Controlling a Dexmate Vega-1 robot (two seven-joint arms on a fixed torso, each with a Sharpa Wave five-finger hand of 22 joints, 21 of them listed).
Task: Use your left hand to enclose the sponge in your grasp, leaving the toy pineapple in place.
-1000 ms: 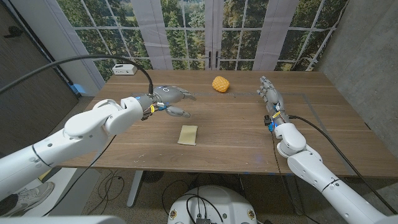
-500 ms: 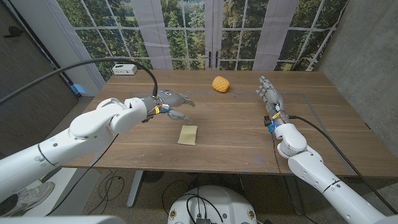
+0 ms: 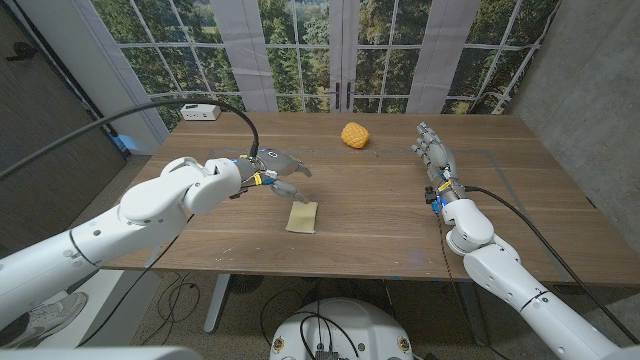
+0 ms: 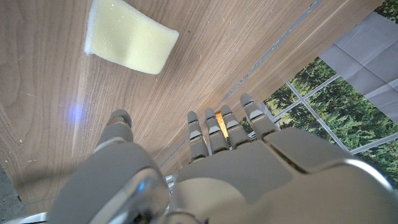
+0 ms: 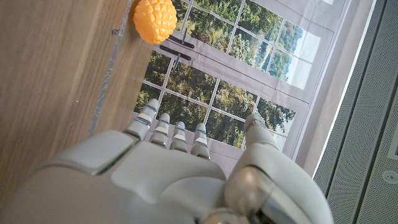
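1. The table (image 3: 380,215) was a rectangular slab of dark, straight-grained wood with a smooth matte surface.
2. The sponge (image 3: 302,217) was a thin, flat, pale yellow rectangle of soft foam. It lay on the table near the front edge, slightly left of centre. In the left wrist view the sponge (image 4: 130,37) showed a fine porous face and square-cut edges.
3. The left hand (image 3: 275,168) was a grey and silver metal assembly with smooth rounded segments. It hovered above the table just behind and to the left of the sponge, not touching it. Its fingers (image 4: 211,130) were extended and spread, and it held nothing.
4. The toy pineapple (image 3: 352,134) was a small orange-yellow oval with a bumpy, scaled surface. It sat near the far edge of the table, well apart from the sponge and from both hands. The right wrist view showed the same knobbly texture (image 5: 155,20).
5. The right hand (image 3: 433,150) stood at the right side of the table with straight fingers apart, holding nothing.
6. A small white box (image 3: 200,111) with rounded corners sat at the far left corner of the table.
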